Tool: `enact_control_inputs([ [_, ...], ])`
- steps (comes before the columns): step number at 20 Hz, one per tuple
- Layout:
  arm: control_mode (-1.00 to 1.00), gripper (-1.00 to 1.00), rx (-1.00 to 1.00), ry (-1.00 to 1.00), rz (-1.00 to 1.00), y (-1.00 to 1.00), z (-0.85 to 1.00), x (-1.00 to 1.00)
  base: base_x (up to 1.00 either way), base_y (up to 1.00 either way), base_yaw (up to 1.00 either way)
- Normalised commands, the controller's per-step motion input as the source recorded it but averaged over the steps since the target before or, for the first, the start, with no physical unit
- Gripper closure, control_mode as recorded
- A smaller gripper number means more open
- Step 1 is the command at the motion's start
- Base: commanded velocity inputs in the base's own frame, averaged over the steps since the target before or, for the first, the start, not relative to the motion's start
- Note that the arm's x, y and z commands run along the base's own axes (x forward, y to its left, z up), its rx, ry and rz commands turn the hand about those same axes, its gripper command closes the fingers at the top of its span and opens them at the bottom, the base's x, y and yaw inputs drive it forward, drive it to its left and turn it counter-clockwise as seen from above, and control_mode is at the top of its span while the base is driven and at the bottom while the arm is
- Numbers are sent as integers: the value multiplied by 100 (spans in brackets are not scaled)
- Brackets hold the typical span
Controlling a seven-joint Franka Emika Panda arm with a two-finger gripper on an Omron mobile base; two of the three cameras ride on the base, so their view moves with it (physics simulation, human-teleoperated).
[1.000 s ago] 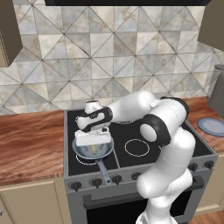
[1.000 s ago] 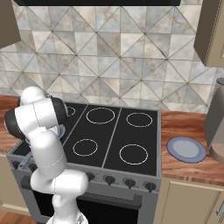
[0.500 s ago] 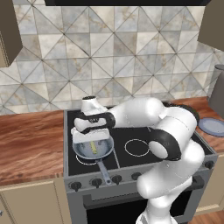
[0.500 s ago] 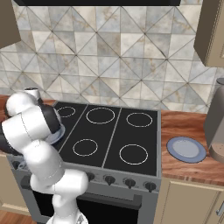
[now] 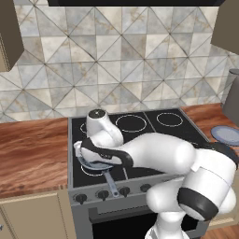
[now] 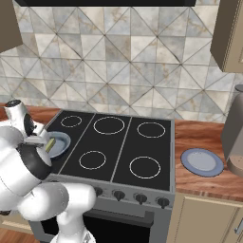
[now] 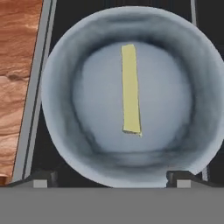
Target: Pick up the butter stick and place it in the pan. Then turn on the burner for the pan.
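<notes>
The white arm [image 5: 158, 156] bends low across the front of the stove [image 6: 118, 147], its forearm stretched leftward over the front-left corner, where the hand [image 7: 111, 178] hangs above the pan [image 7: 131, 96] and looks straight down into it. In the left base view the arm's bulk covers most of the pan, leaving its rim and the long grey handle [image 5: 110, 183] that points toward the knobs [image 6: 135, 197] on the stove's front. In the hand view the two dark fingertips [image 7: 41, 178] stand wide apart at either side of the pan's near rim, gripping nothing. The butter stick [image 7: 131, 89] lies flat on the pan's floor, near its middle, clear of both tips. The pan sits on the front-left burner [image 5: 93, 169], largely hidden beneath it. The wooden counter [image 5: 32, 149] runs along the stove's left side, just beside the pan. On the counter right of the stove lies a flat blue-grey plate [image 6: 201, 161], well apart from the hand, with a tall grey vessel [image 6: 235, 137] just beyond it.
</notes>
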Motion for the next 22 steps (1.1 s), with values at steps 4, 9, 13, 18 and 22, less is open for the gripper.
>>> enact_control_inputs([
  [4, -100, -100, 4, -27, 0, 20, 7, -44, 0, 0, 0],
  [9, -100, -100, 4, -27, 0, 27, 10, -41, 0, 0, 0],
  [13, -100, -100, 5, -27, 0, 30, 5, -37, 0, 0, 0],
  [18, -100, -100, 2, -26, 0, 35, 3, -22, 0, 0, 0],
  [22, -100, -100, 0, -23, 0, 21, 0, -26, 0, 0, 0],
])
